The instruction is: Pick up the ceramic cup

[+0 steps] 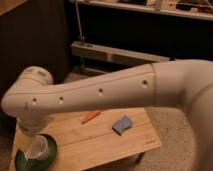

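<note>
Spanning the foreground: white arm (100,95) | pincer (34,131) under the arm's lowered end, just above ceramic cup (38,148), open or closed: cannot tell | cup sits on green saucer (22,161) at counter (100,142) near corner | farther back: orange piece (90,117), blue sponge (122,124)

Glossy ceramic cup (37,148), wooden table (102,139), gripper jaws hidden behind smooth arm (100,92)
</note>
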You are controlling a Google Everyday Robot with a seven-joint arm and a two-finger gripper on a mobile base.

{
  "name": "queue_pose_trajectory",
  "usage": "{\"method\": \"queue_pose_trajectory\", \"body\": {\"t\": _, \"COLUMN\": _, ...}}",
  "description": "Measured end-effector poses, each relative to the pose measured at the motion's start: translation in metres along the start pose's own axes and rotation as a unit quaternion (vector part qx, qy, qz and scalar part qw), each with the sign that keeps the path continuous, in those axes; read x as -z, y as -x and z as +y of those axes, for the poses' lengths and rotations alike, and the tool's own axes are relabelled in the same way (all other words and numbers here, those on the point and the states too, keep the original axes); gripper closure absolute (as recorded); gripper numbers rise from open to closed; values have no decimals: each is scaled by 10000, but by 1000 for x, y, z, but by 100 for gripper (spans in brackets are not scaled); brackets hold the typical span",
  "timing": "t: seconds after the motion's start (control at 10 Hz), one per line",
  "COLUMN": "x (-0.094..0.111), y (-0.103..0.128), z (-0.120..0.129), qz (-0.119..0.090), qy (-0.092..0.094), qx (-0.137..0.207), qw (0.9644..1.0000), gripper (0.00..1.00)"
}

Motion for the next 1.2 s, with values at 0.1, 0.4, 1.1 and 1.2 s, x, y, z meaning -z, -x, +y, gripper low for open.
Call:
{"method": "queue_pose_trajectory", "body": {"t": 0.1, "x": -9, "y": 19, "z": -1, "qz": 99, "qy": 96, "qx": 86, "qw": 9999, "gripper": 20}}
{"method": "queue_pose_trajectory", "body": {"t": 0.4, "x": -31, "y": 55, "z": -27, "qz": 408, "qy": 226, "qx": 128, "qw": 9988, "gripper": 20}}
{"method": "queue_pose_trajectory", "body": {"t": 1.1, "x": -85, "y": 1, "z": -75, "qz": 986, "qy": 223, "qx": 254, "qw": 9946, "gripper": 20}}
{"method": "queue_pose_trajectory", "body": {"t": 1.2, "x": -96, "y": -5, "z": -72, "qz": 1075, "qy": 212, "qx": 331, "qw": 9934, "gripper": 20}}
